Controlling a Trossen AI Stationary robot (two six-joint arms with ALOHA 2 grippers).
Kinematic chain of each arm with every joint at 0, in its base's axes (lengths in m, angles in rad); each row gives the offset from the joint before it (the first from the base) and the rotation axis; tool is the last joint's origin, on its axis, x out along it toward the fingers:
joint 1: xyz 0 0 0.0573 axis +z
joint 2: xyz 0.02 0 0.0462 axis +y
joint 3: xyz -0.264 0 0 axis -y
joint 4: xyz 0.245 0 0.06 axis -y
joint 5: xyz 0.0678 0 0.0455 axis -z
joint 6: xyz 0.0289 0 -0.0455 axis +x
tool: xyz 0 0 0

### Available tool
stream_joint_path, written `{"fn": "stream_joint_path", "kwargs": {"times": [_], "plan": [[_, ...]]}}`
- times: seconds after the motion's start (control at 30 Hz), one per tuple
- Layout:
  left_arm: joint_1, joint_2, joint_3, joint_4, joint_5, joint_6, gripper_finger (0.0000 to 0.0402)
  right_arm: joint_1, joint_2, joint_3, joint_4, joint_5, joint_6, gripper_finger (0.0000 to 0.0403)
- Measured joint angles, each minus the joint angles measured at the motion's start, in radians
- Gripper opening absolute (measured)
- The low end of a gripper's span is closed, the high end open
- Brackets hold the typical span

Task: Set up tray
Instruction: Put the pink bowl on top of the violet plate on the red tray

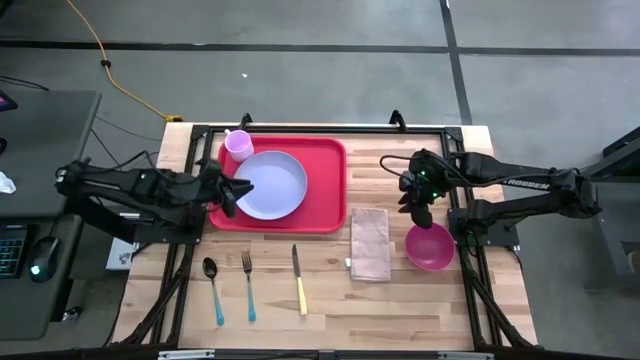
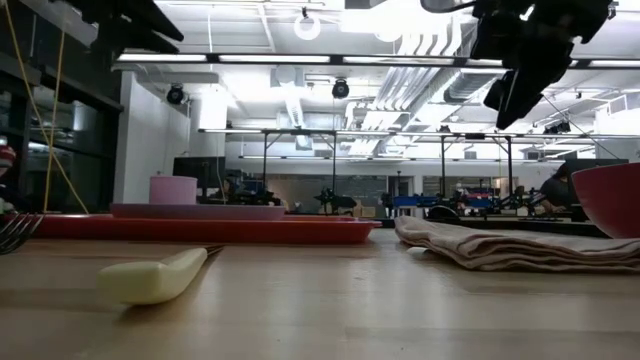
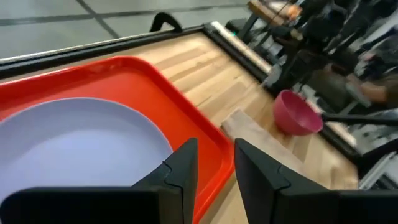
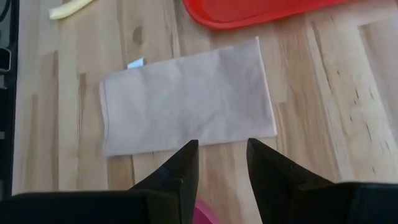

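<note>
- Wooden desk (image 1: 320, 300) fills your overhead view, grey floor around it.
- Your left pincer (image 1: 228, 190) hangs over the tray's left end, fingers slightly spread, pinching nothing.
- Beneath it, the red tray (image 1: 325, 185) sits on the desk's far-left half, carrying a lavender plate (image 1: 272, 184) and pink cup (image 1: 238, 145).
- Your right pincer (image 1: 420, 210) hovers just beyond the pink bowl (image 1: 430, 247), fingers parted, empty.
- A folded napkin (image 1: 369, 243) lies just left of that bowl.
- Spoon (image 1: 213, 289), fork (image 1: 248, 285) and knife (image 1: 298, 280) lie nearer you.

The tray (image 1: 325, 190), a flat red rectangle with rounded corners and a low rim, lies level at the counter's (image 1: 400, 300) far-left part.
</note>
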Motion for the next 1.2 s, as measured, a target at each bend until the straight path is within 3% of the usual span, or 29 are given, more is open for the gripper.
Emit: {"fn": "stream_joint_path", "kwargs": {"times": [0.2, 0.47, 0.7, 0.93, 1.1, 1.2], "plan": [[0.001, -0.082, -0.112, 0.107, 0.04, 0.0, 0.0133, -0.001, 0.0, 0.0, 0.0, -0.005, -0.049, 0.0114], [0.001, -0.161, -0.151, 0.091, 0.074, 0.025, 0.0133, -0.001, 0.011, 0.003, -0.019, -0.015, -0.195, 0.0114], [0.001, -0.194, -0.151, 0.077, 0.083, 0.043, 0.0133, 0.002, 0.128, 0.099, -0.258, 0.003, -0.295, 0.0114], [0.001, -0.223, -0.15, 0.025, 0.083, 0.023, 0.0133, 0.085, 0.239, 0.206, -0.419, 0.04, -0.342, 0.0114], [0.001, -0.226, -0.15, 0.005, 0.083, 0.019, 0.0133, 0.16, 0.253, 0.187, -0.426, 0.052, -0.342, 0.0114], [0.001, -0.226, -0.15, -0.014, 0.081, 0.006, 0.0133, 0.192, 0.253, 0.159, -0.426, 0.116, -0.341, 0.0114]]}}
